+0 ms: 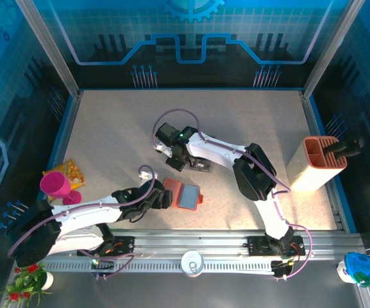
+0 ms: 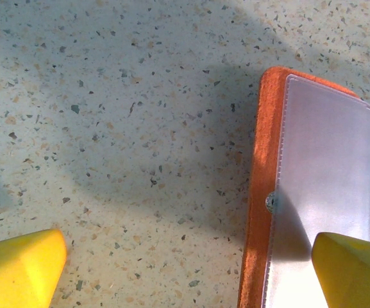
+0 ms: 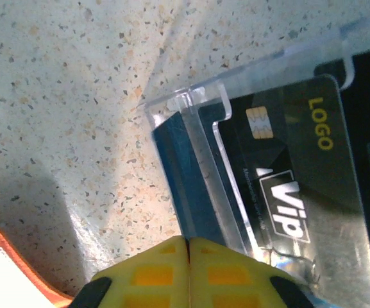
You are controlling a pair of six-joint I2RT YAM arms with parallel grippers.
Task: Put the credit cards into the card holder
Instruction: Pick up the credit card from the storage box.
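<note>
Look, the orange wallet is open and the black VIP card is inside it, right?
No. The orange wallet does lie open, but the black VIP card sits in the clear tray, not in the wallet. The right wrist view shows it.

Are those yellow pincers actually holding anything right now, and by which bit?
The right tool appears shut on the blue card, pinching its near edge while it stands in the clear tray. The left tool is open, holding nothing.
</note>
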